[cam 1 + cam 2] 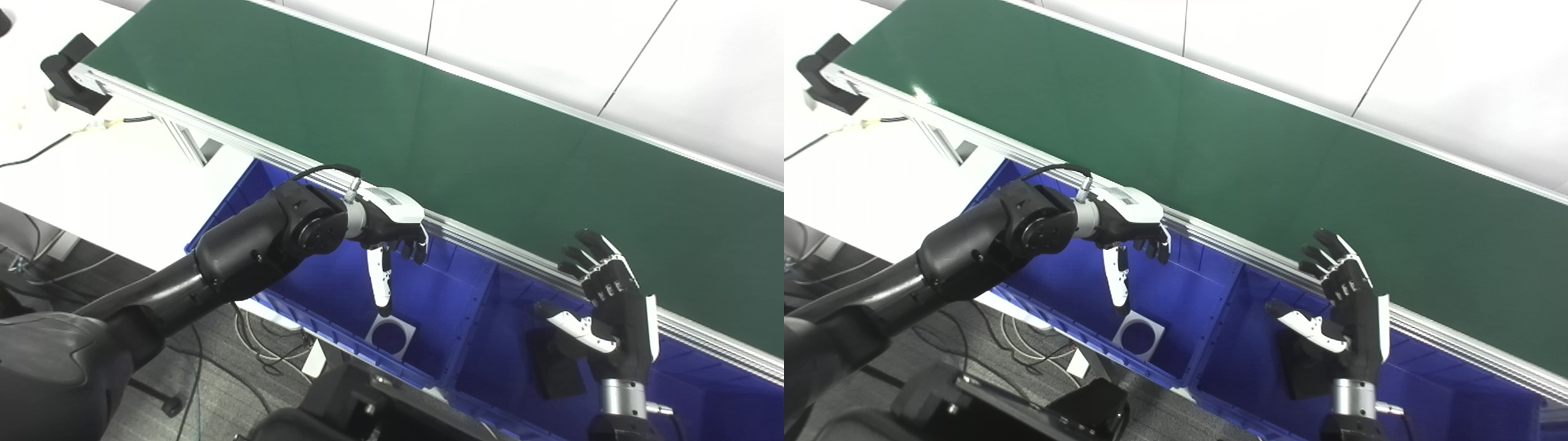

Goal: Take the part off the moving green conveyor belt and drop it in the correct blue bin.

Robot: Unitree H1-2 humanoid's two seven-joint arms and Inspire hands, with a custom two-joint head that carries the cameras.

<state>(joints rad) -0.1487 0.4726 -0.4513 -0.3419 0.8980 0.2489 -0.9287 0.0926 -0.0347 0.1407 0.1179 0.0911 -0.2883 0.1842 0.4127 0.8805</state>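
The green conveyor belt (465, 135) runs as a long slope from upper left to lower right, framed by a silver aluminium rail (490, 242) along its near edge; its surface is bare, with no part riding on it in either view. The white table (116, 177) lies at the left, passing under the belt's left end; a black bracket (64, 76) sits at that end of the belt, and a black cable (37, 153) trails across the white top.

Below the near rail stand two blue bins side by side; the left blue bin (331, 288) sits under the left hand, and the right blue bin (502, 343) sits beside it, the two touching along a shared wall near the middle of the picture. The left arm (245, 245) reaches in from the lower left over the left bin.

The left hand (392, 229) hangs palm down above the left bin, just beside the rail; its fingers (418, 250) curl loosely downward, its thumb (381, 282) points straight down, and it grips nothing. The right hand (612, 306) stands upright over the right bin, close to the rail; its fingers (591, 251) are spread and raised, its thumb (572, 324) is held out to the left, and it holds nothing.

The part, a white square plate with a round hole (391, 335), lies flat on the floor of the left bin, directly below the left thumb and apart from it; a black block (554, 367) lies on the floor of the right bin, partly behind the right hand.
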